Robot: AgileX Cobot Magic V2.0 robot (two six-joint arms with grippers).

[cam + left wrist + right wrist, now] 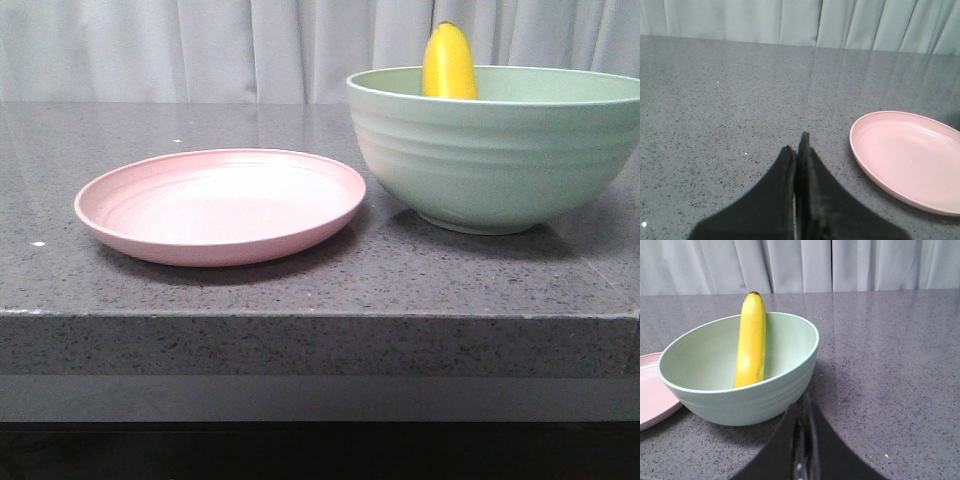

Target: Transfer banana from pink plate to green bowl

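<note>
A yellow banana (751, 342) is standing nearly upright inside the mint-green bowl (500, 160), leaning against its wall. The pink plate (220, 205) is sitting bare just beside it on the grey speckled countertop (300, 290). The left gripper (797, 150) and right gripper (803, 412) are both resting with fingers pressed together, holding nothing.

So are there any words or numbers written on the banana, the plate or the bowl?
None: no words, numbers, labels or signs show in any view.
The banana has no sticker that can be seen.
The pink plate is plain.
The green bowl carries only ridges, no print.
</note>
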